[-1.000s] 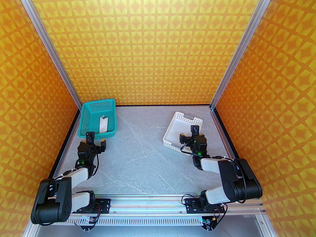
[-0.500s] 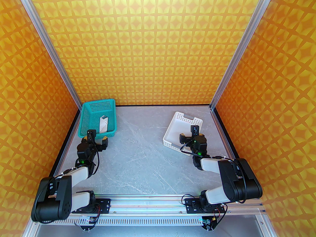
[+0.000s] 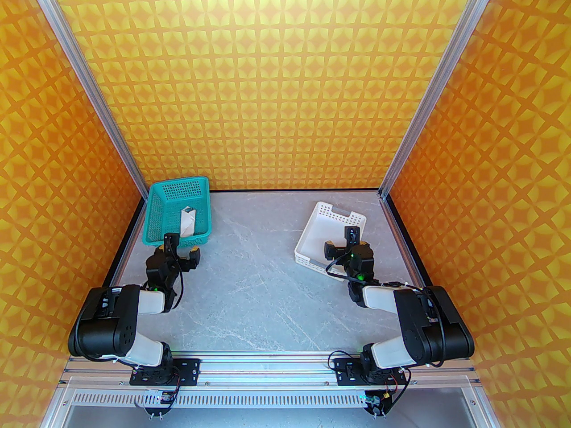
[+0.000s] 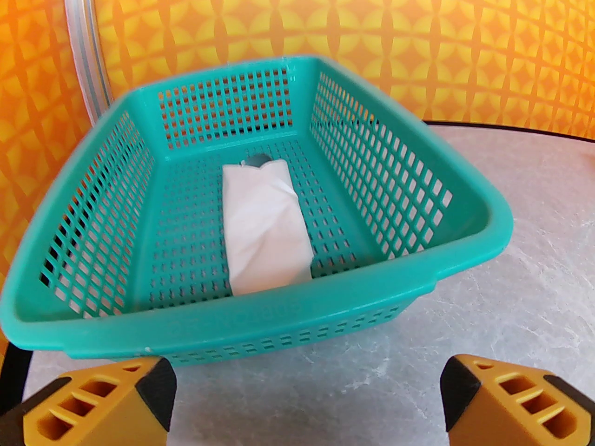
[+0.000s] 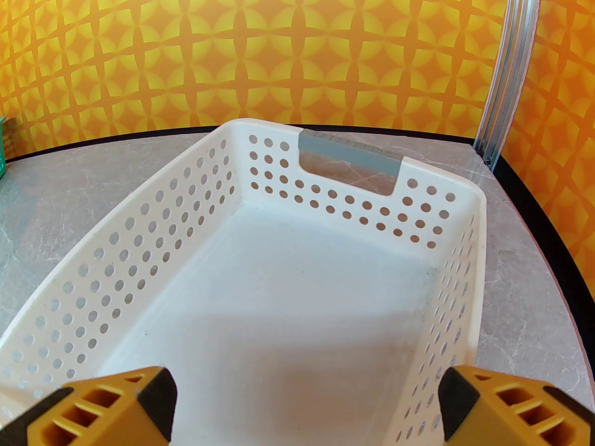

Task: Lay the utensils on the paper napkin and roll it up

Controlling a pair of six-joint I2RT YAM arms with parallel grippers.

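We judge the roll finished: paper napkin (image 4: 266, 226), utensils (image 4: 258, 159) peeking out, lies mid-frame in the teal basket (image 4: 241, 325); left gripper (image 4: 307, 388) and right gripper (image 5: 307, 388) gape empty, so next we back away.

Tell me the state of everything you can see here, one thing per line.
paper napkin: rolled up, lying in the teal basket.
utensils: hidden but for a dark teal tip at the napkin's far end.
teal basket: upright on the table.
white tray: upright, visible floor bare.
left gripper: open, holding nothing, short of the basket.
right gripper: open, holding nothing, over the tray's near end.
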